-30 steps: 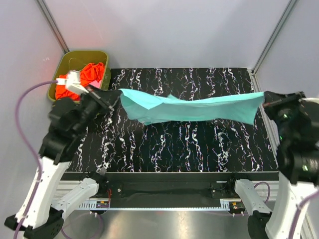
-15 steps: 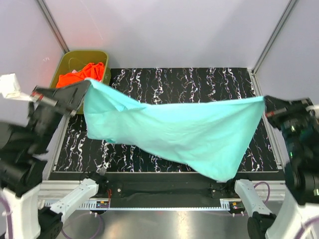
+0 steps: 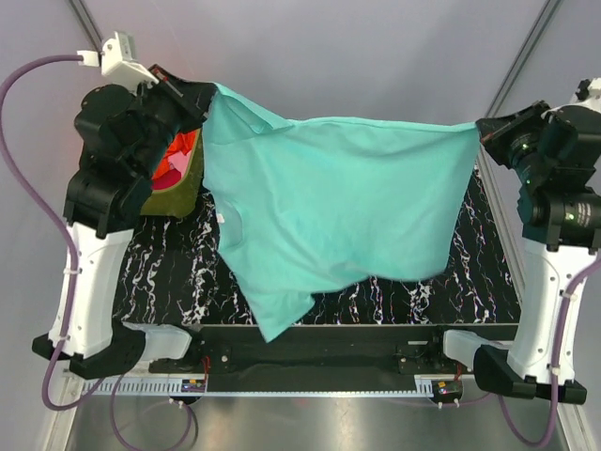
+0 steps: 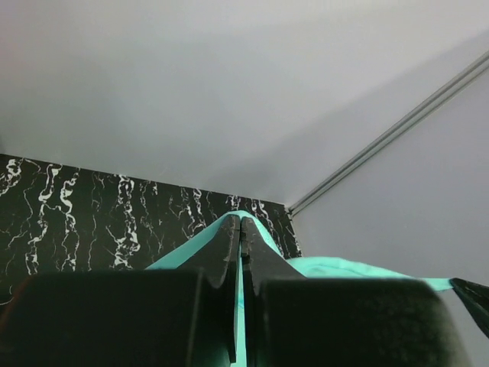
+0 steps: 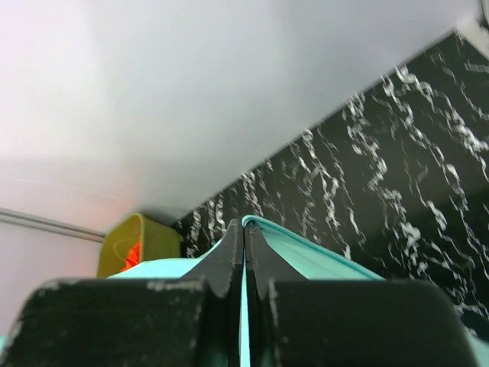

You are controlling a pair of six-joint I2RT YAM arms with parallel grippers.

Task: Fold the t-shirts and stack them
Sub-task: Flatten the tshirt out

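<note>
**Teal t-shirt stretched between two high arms**

Both arms stand tall on their bases at the bottom of the top view, with their wrists up near the top of the frame. The left gripper (image 3: 207, 92) sits at the upper left, and its fingers are pressed together on one top corner of the teal t-shirt (image 3: 329, 197). The right gripper (image 3: 481, 128) sits at the upper right, pinched closed on the opposite corner. In each wrist view the dark fingers meet at a thin seam with teal cloth coming out between them.

The t-shirt's top edge runs nearly straight across the upper part of the frame from one gripper to the other. The rest hangs spread below it and covers most of the middle of the black marbled table (image 3: 470, 272). One sleeve (image 3: 280, 315) droops lowest, towards the bottom centre. Whether any cloth touches the table cannot be told.

An olive-green tub (image 3: 184, 184) sits at the upper left, largely hidden by the left arm and the t-shirt's edge. The orange t-shirt (image 3: 180, 147) and a bit of pink cloth (image 3: 172, 176) show inside it. A purple cable (image 3: 19, 141) loops down the left side.
</note>
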